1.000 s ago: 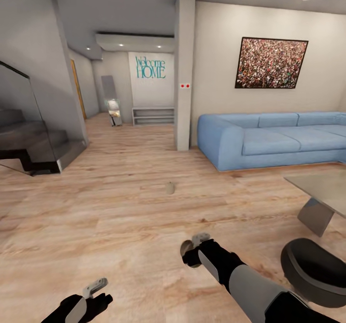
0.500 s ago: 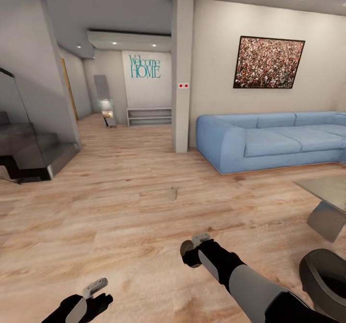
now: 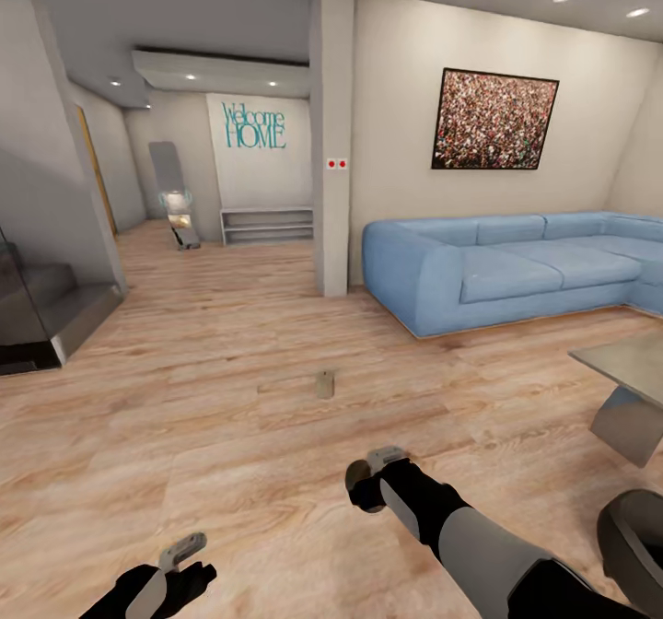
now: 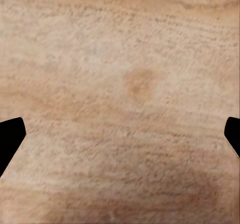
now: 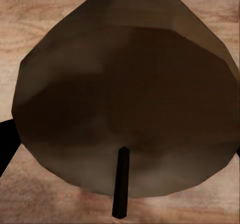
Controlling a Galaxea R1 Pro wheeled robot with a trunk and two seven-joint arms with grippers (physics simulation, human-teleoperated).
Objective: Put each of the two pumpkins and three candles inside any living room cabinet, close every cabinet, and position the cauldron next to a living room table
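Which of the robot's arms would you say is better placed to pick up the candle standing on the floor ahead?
Probably the left: its gripper looks open and empty, whereas the right gripper appears to hold a candle, leaving the floor candle for the free one.

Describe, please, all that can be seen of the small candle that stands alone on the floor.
The candle is a short, stubby tan-beige cylinder standing upright on the light wooden floor, in the open middle of the room. It looks matte and waxy; a wick is too small to tell. Nothing touches it except the floor. It stands well ahead of the right claw, apart from the blue sofa and the glass table.
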